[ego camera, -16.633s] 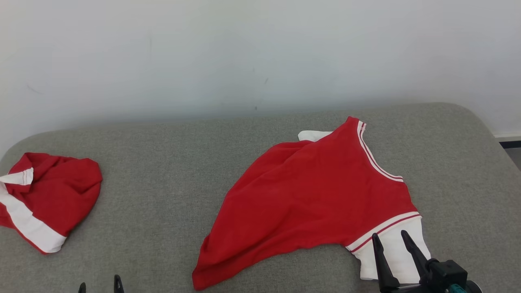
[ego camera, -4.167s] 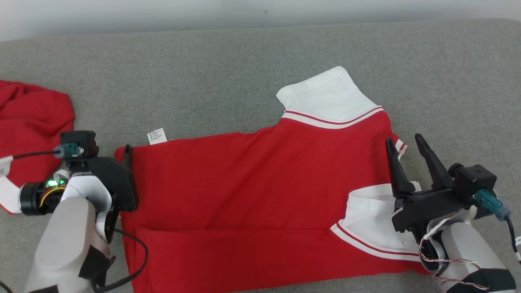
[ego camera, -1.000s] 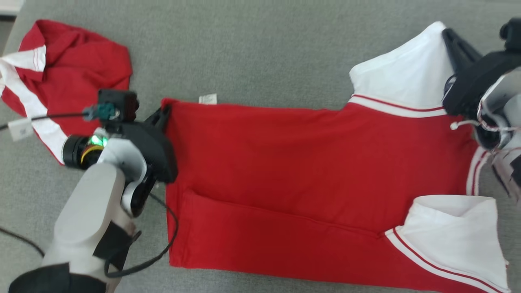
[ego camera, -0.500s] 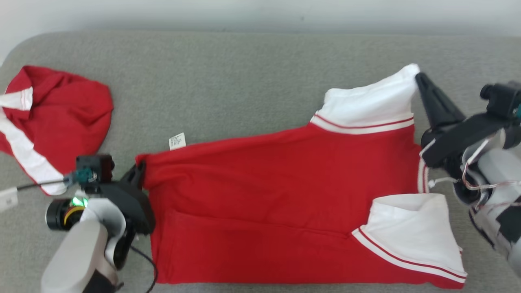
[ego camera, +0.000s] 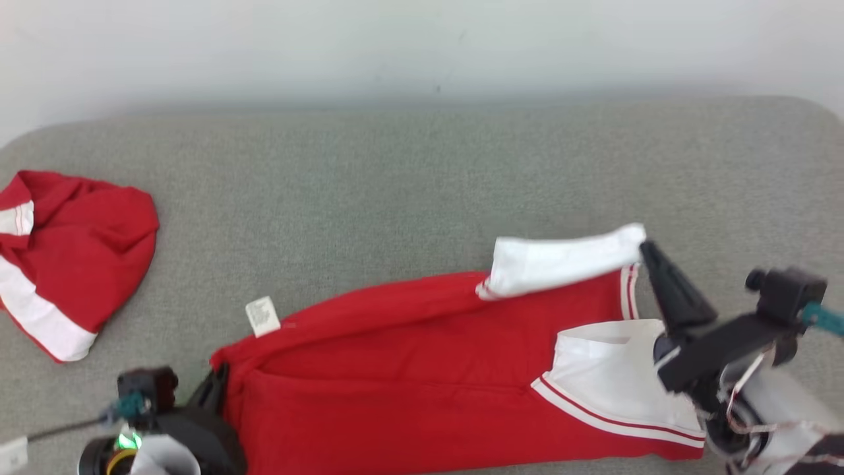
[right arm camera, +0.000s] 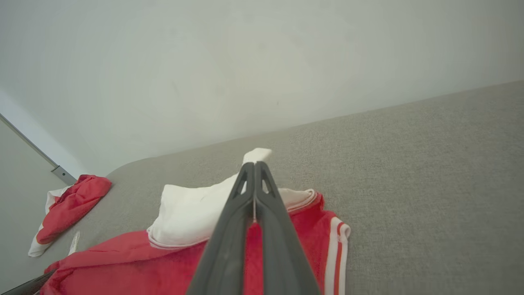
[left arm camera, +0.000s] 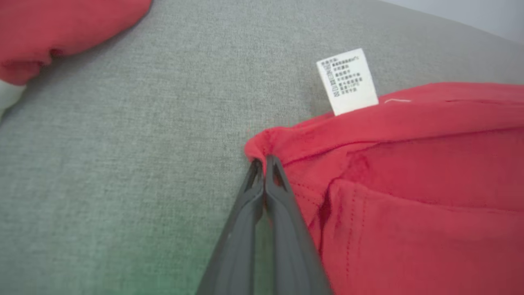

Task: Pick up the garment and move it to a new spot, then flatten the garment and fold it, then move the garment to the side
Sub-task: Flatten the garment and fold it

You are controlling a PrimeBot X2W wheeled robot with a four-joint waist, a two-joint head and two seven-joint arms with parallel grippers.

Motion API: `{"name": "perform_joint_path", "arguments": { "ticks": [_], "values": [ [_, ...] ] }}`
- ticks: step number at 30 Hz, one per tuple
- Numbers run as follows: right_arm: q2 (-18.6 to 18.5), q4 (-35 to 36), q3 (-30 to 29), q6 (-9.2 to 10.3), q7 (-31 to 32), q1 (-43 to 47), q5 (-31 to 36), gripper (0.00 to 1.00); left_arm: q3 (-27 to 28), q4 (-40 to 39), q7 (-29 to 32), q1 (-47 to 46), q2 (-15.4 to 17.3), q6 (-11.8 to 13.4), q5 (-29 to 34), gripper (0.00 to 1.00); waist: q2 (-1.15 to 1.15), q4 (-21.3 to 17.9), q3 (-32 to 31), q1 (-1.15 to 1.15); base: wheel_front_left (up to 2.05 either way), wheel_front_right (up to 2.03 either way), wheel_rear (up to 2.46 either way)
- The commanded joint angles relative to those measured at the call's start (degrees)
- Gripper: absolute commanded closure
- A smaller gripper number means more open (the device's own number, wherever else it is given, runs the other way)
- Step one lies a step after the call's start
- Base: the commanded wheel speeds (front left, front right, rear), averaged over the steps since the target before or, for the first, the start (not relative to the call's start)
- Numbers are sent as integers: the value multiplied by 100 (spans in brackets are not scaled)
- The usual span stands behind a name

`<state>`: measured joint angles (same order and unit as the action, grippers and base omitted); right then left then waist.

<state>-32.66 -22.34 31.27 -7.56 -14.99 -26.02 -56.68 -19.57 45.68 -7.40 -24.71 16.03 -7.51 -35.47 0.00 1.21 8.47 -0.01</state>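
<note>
Far edge of the garment has lifted and come nearer: you're mid-fold. Left gripper pinches the hem corner, right gripper pinches the far sleeve. Remaining: finish fold, move aside.

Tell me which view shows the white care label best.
The left wrist view. There the care label is close and sharp, with its printed lines visible, sticking out from the red garment. The head view shows it small and unreadable; the right wrist view gives at most a thin pale sliver.

Black right tool, long tapered fingers, teal connector, thin wires, pale forearm
</note>
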Motion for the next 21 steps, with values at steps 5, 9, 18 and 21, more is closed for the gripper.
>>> {"name": "perform_joint_path", "arguments": {
  "ticks": [5, 9, 18, 21],
  "values": [
    [323, 32, -288, 16, -23, 666, 202, 100, -148, 136, -325, 434, -9, 9, -184, 100, 0, -159, -329, 1, 0, 0, 0],
    [526, -15, -587, 15, -23, 1017, 289, 100, -239, 212, -470, 607, -14, 9, -206, 100, 0, -208, -431, 1, 0, 0, 0],
    [800, -97, -1018, 15, -24, 1505, 597, 100, -343, 395, -726, 649, 37, 37, -12, 100, 0, -278, -467, 1, 0, 0, 0],
    [920, -332, -1057, 15, -24, 1566, 726, 39, -302, 485, -767, 678, 13, 176, 121, 24, 0, -303, -469, 1, 0, 0, 0]
  ]
}}
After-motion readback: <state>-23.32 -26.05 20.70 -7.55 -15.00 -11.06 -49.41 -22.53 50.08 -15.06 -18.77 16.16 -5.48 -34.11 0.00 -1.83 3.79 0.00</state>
